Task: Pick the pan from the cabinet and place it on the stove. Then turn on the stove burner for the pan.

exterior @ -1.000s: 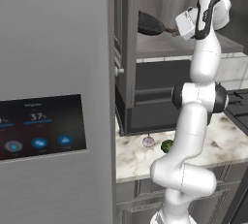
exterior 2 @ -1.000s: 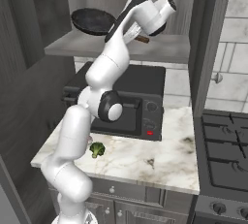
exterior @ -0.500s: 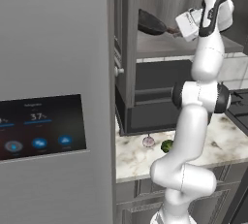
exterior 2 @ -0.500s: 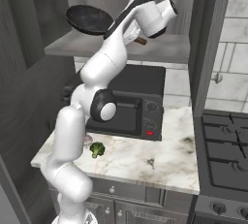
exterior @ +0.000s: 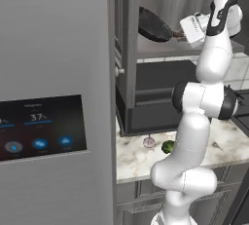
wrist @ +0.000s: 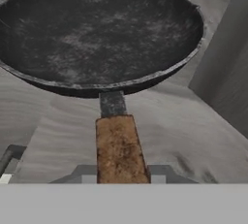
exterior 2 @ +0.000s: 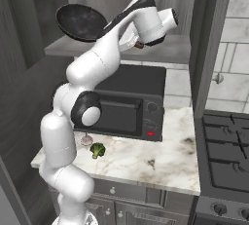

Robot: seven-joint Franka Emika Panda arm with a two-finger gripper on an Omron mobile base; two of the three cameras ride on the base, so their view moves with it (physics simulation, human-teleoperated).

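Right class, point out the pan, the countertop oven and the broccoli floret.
pan (wrist: 101, 29), hand view, middle of its speckled inside.
countertop oven (exterior 2: 121, 114), right base view, on its door.
broccoli floret (exterior 2: 97, 150), right base view, on its green head.

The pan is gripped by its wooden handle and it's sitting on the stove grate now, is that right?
Not quite. The gripper does hold the pan by its wooden handle, but the pan is up in the cabinet, tilted over the shelf, not on the stove. The right base view shows it.
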